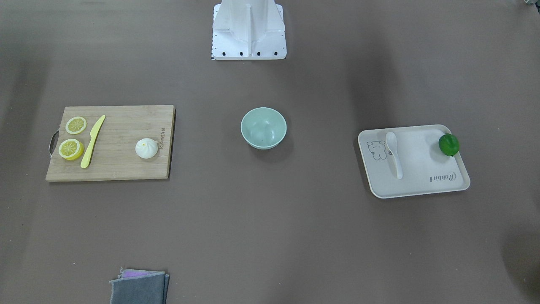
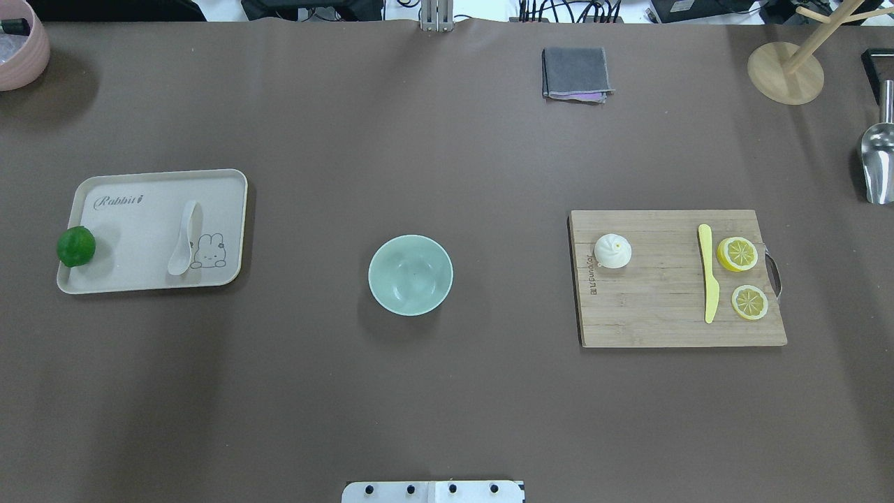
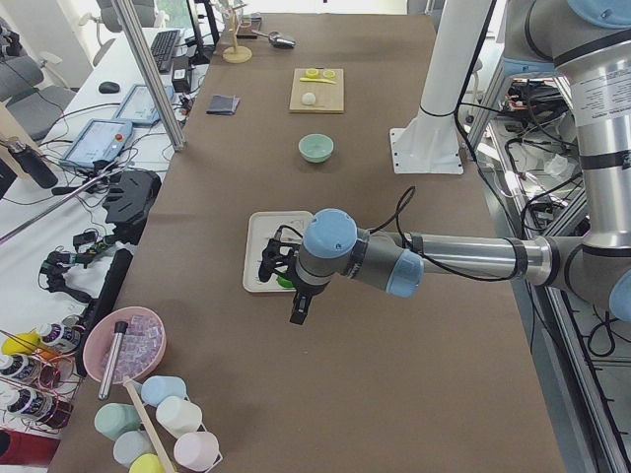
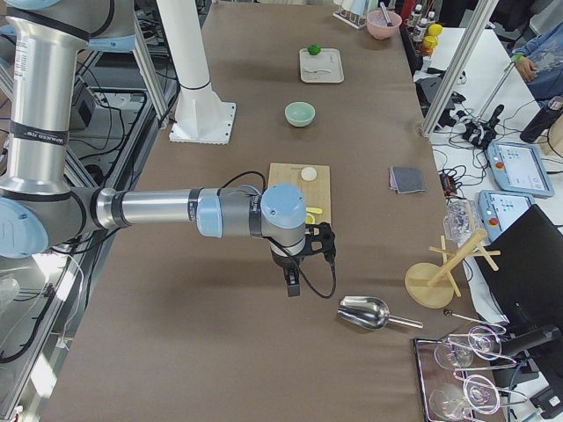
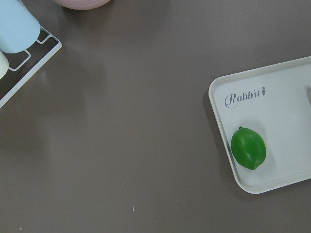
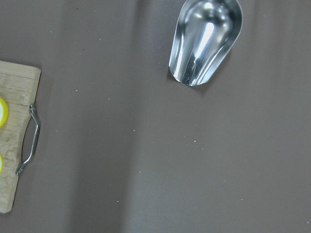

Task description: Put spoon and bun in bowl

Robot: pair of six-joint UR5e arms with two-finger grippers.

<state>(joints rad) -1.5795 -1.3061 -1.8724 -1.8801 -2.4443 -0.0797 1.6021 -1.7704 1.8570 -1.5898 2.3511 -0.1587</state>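
Note:
The white spoon [image 1: 393, 152] lies on a cream tray [image 1: 422, 185], next to a rabbit drawing; it also shows in the overhead view [image 2: 183, 237]. The white bun [image 1: 147, 148] sits on a wooden cutting board [image 1: 122, 126], also seen from overhead [image 2: 612, 251]. The mint-green bowl [image 1: 263, 128] stands empty mid-table between them [image 2: 411, 274]. My left gripper [image 3: 268, 268] hovers above the tray's outer end, near the lime. My right gripper [image 4: 327, 242] hovers past the board's handle end. Both show only in side views, so I cannot tell whether they are open or shut.
A green lime [image 5: 248, 148] lies at the tray's end. A yellow knife [image 1: 93, 141] and two lemon slices [image 1: 76, 125] are on the board. A metal scoop [image 6: 204, 41], a wooden stand [image 2: 786, 70], a folded grey cloth [image 2: 575, 73] and a pink bowl [image 2: 21, 52] sit near the table edges.

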